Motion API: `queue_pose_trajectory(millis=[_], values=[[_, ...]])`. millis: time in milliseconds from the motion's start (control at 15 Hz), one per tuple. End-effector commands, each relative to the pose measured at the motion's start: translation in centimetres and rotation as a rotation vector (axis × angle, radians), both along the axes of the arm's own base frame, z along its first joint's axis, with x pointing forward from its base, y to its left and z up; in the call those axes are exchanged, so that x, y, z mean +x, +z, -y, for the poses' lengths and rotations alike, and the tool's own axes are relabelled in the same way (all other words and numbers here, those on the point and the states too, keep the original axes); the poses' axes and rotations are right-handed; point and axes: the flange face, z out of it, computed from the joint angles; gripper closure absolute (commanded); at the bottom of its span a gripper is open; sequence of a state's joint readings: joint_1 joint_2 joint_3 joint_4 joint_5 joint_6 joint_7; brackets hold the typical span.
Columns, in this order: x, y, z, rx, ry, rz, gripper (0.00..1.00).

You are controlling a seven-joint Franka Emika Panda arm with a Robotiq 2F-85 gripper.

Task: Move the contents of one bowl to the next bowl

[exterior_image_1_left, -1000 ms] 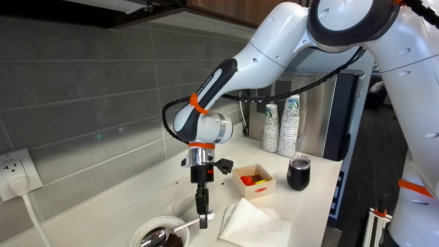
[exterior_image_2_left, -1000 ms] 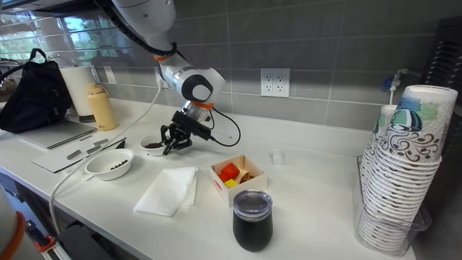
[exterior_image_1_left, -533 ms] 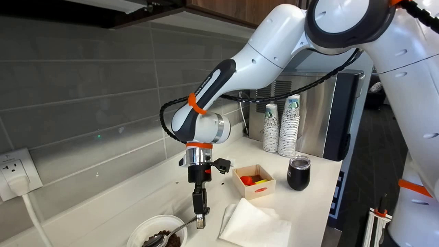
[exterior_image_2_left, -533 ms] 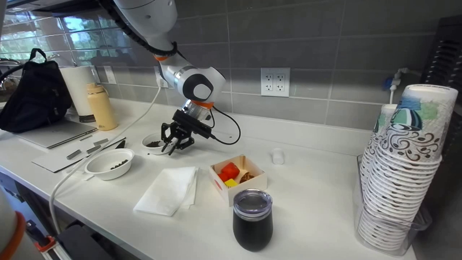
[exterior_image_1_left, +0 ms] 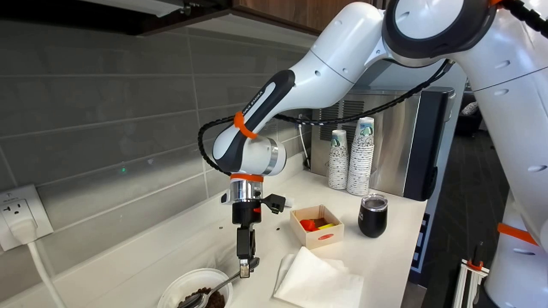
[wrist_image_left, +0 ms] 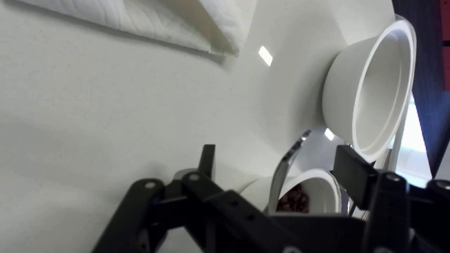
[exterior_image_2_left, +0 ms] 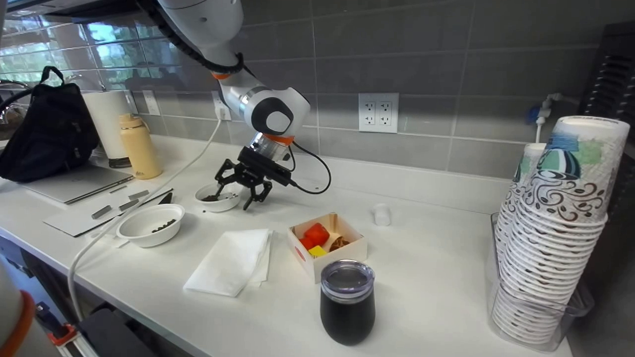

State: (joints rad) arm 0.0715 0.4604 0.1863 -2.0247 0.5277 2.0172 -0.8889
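A small white bowl (exterior_image_1_left: 188, 280) holds brown bits (exterior_image_2_left: 211, 198). A metal spoon (exterior_image_1_left: 229, 281) leans in it, its bowl end on the bits and its handle sticking out over the rim. My gripper (exterior_image_2_left: 232, 198) is just above that handle, jaws spread wide. In the wrist view the spoon handle (wrist_image_left: 281, 172) rises between the parted fingers of the gripper (wrist_image_left: 276, 153), with a gap on both sides. The wider white bowl (exterior_image_2_left: 134, 232) has a few dark bits on its inside; in the wrist view the part of this bowl (wrist_image_left: 341, 88) that shows looks bare.
A folded white napkin (exterior_image_2_left: 230, 260) lies near the bowls, a wooden box of toy food (exterior_image_2_left: 305, 260) beyond it. A black tumbler (exterior_image_2_left: 347, 312) and stacked paper cups (exterior_image_2_left: 550, 263) stand farther off. A white cable (exterior_image_2_left: 163, 186) passes by the wider bowl; the tiled wall (exterior_image_1_left: 128, 231) is close behind.
My gripper has opened and let go of the spoon handle. The spoon has settled down into the small bowl, and the gripper has risen slightly and shifted a little.
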Motion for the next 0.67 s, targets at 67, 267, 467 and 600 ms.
queue_pose_trajectory(millis=[67, 267, 467, 600], values=[[-1.3, 3.2, 1.0, -0.011, 0.001, 0.051, 0.0], [-2.9, 5.4, 1.6, -0.024, -0.009, 0.102, 0.0], [-5.4, 7.1, 2.6, -0.039, -0.033, 0.133, 0.0], [-7.2, 7.9, 3.5, -0.055, -0.062, 0.158, 0.0]])
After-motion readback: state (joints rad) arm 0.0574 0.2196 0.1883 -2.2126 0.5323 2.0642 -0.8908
